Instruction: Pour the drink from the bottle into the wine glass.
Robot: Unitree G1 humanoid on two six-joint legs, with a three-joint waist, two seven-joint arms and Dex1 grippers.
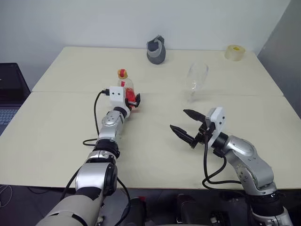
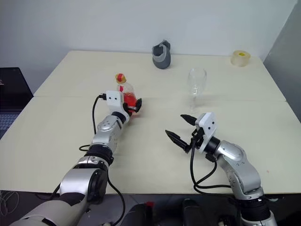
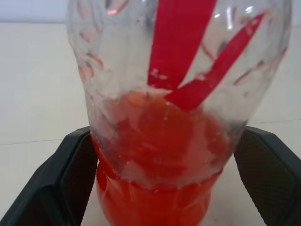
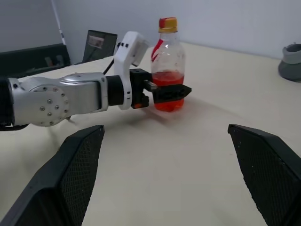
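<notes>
Bottle (image 1: 125, 87), small clear plastic, yellow-and-red cap, red drink (image 3: 160, 155) low inside, stood upright on cream table (image 1: 56, 122) between wide-open, not yet gripping left hand (image 1: 133, 101) fingers; right hand (image 1: 184, 124) open, empty.

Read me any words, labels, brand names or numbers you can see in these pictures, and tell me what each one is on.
No text can be read.
Small clear plastic bottle with a yellow-and-red cap: red stripes, no legible lettering.
Grey jug-like object: no legible marking.
Yellowish tape roll: no legible print.
Tall clear stemmed wine glass: unmarked.
</notes>
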